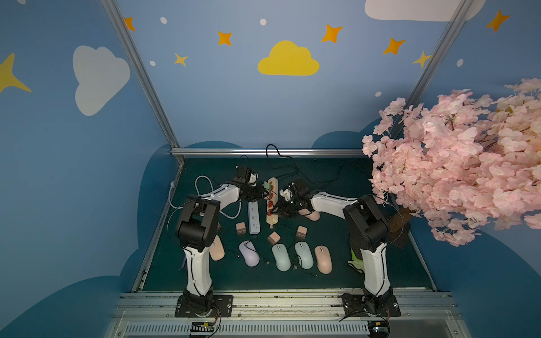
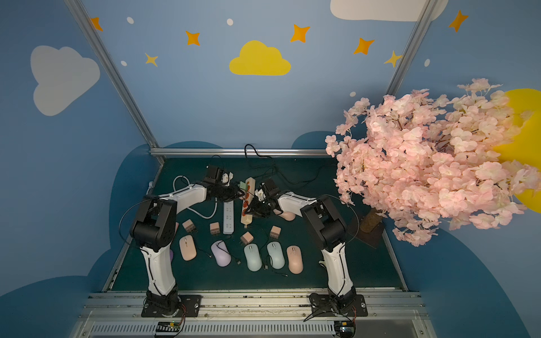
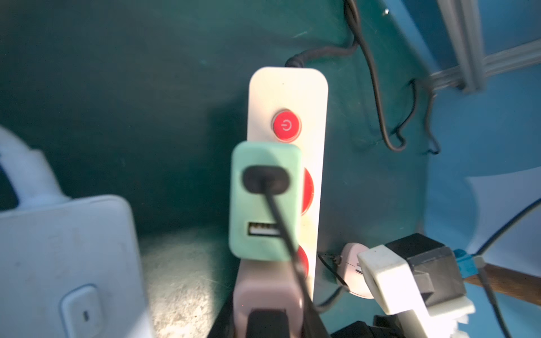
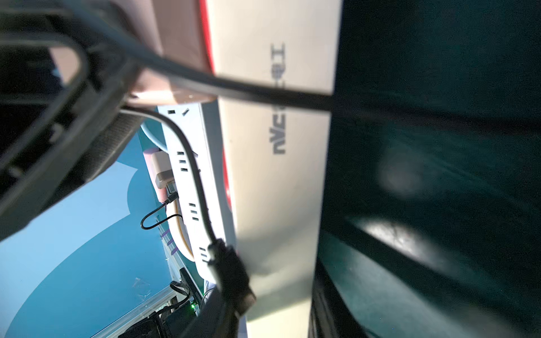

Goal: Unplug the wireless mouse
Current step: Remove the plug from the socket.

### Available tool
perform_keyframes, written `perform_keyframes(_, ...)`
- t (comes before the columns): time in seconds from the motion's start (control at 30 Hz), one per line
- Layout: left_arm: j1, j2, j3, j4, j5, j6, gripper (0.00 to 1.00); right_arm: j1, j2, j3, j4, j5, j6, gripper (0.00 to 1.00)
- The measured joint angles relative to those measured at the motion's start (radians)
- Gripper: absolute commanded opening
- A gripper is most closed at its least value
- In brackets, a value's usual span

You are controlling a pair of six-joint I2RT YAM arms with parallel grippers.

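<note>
Wireless mouse [image 1: 313, 216] is judged not yet unplugged, black cable [image 3: 275, 210] seen seated in the green charger [image 3: 248, 210]; grip of left end effector [image 1: 261, 191] and right end effector [image 1: 276, 209] cannot be told

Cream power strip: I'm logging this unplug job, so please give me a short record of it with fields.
strip: cream power strip, red power button, lying on green table
on sockets: green charger, pink charger next to it
green charger ports: black cable in one, other USB port free
neighbour: pale blue power strip alongside
</note>
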Motion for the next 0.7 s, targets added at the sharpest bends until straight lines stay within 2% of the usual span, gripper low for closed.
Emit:
perform_keyframes(0.1,0.005,0.0,-0.01,0.021,0.004,-0.001,0.04,-0.004,0.0,0.0,0.0,-0.005,0.001,0.0)
perform_keyframes(0.27,0.063,0.0,-0.116,0.182,0.137,-0.107,0.04,-0.002,0.0,0.0,0.002,-0.002,-0.003,0.0)
perform_keyframes(0.37,0.075,0.0,-0.15,0.24,0.18,-0.15,0.04,-0.001,0.0,0.0,0.0,-0.002,-0.004,0.0)
perform_keyframes(0.47,0.064,0.0,-0.133,0.211,0.16,-0.132,0.04,-0.001,0.0,0.0,-0.002,-0.001,-0.003,0.0)
perform_keyframes(0.63,0.01,-0.009,-0.046,0.06,0.023,-0.024,0.04,-0.003,0.0,0.0,-0.008,-0.002,0.002,0.0)
perform_keyframes(0.7,0.006,-0.029,-0.04,0.036,0.002,-0.008,0.04,-0.006,0.0,0.0,-0.012,0.0,0.022,0.0)
